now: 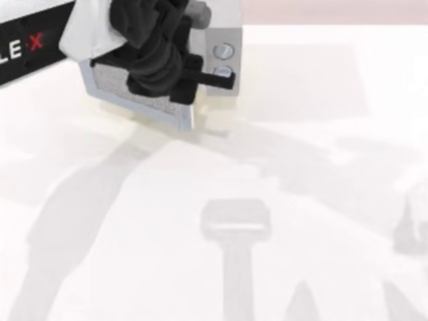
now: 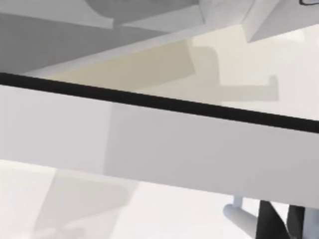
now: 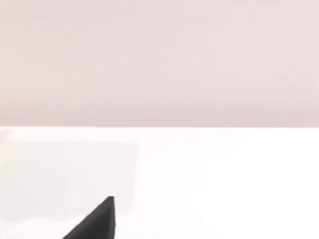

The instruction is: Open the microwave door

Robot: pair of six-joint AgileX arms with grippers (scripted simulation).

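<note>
The light-grey microwave point(image 1: 226, 40) stands at the table's far left-centre, its two round knobs point(image 1: 224, 51) facing the front. The microwave door point(image 1: 137, 95), with its speckled mesh window, is swung partly out, and a gap shows at its free edge. My left arm reaches over the microwave. The left gripper point(image 1: 212, 79) is at the door's front. In the left wrist view the door point(image 2: 174, 149) spans the frame, with the pale interior point(image 2: 139, 64) behind it. The left gripper point(image 2: 284, 220) is shut on the slim pale handle point(image 2: 239, 216). Only one dark fingertip point(image 3: 99, 219) of my right gripper shows.
White tabletop point(image 1: 321, 167) stretches in front of and to the right of the microwave, crossed by arm shadows point(image 1: 235, 227). A pinkish wall point(image 3: 159, 59) rises beyond the table's far edge. My right arm is out of the top view.
</note>
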